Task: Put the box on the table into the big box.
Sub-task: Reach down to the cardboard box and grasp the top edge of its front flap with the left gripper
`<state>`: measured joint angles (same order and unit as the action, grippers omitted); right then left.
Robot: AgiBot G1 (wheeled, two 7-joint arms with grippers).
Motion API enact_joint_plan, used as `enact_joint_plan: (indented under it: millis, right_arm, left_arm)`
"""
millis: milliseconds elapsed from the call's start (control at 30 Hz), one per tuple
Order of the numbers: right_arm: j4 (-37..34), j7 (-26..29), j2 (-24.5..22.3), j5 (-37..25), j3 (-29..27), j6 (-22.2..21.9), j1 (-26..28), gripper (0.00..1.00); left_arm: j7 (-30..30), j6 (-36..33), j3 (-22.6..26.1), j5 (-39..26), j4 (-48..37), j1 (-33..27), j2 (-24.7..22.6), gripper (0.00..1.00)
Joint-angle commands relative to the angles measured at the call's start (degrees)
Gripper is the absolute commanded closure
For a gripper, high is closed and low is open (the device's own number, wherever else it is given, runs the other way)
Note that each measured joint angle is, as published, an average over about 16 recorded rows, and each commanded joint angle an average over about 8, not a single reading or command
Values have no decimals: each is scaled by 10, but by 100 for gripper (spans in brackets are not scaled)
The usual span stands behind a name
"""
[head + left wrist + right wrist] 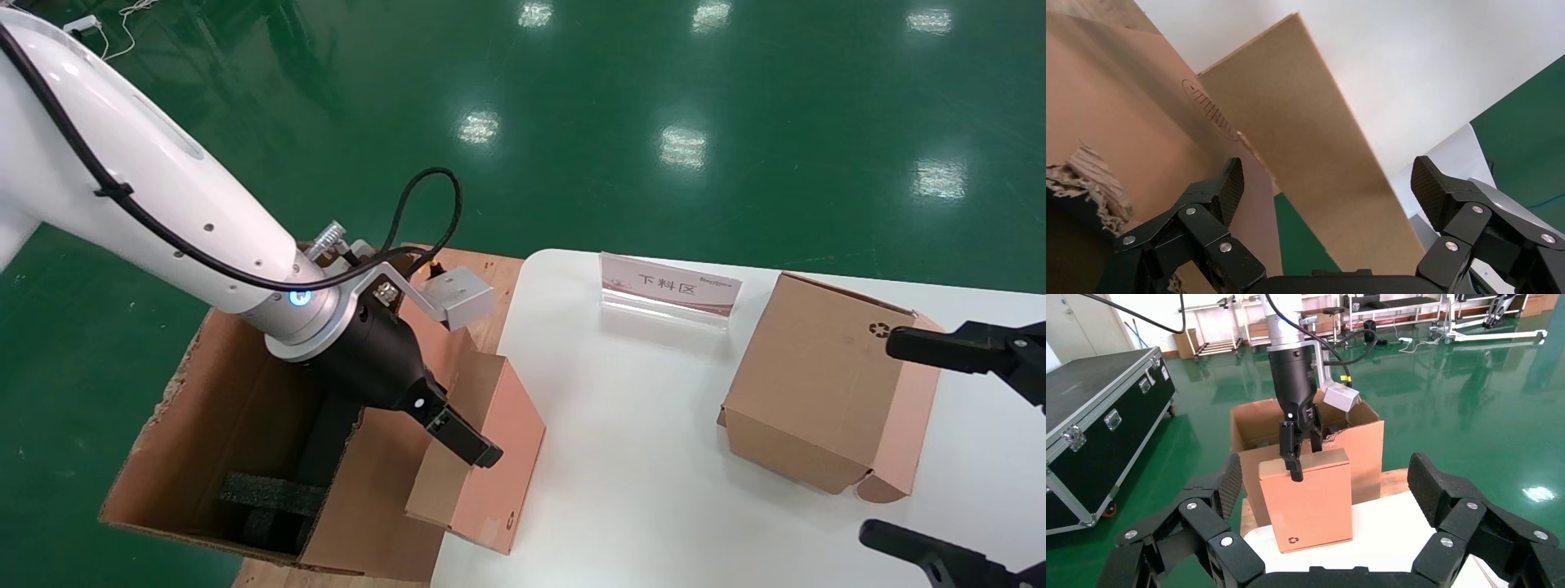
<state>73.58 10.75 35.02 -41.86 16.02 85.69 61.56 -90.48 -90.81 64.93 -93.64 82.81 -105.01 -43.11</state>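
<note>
Left pincer [458, 437] straddles the box [490, 457] at the bench [621, 490] edge — get the pinch before you lift.

The box stands on edge at the bench's corner, leaning against the big box [237, 425]. Your left fingers look spread either side of its top rim, not yet pressing. Close squarely across the thin faces, then lift straight up to clear the ragged wall and swing over the black foam blocks [270, 506]. The right pincer [948, 449] hangs spread, near the cube-like box [825, 384]; leave it parked.
</note>
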Motion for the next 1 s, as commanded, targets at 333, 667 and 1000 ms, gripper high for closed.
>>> enact_joint_plan:
  millis: [333, 667, 1000]
  right_arm:
    - [0, 0, 0, 0, 0, 0, 0, 0]
    - [0, 0, 0, 0, 0, 0, 0, 100]
    - [0, 0, 0, 0, 0, 0, 0, 100]
  left_arm:
    - [-10, 2, 15, -8, 0, 9, -9, 3]
    - [-13, 2, 20, -12, -1, 13, -11, 100]
    - [-14, 2, 22, -13, -1, 15, -12, 100]
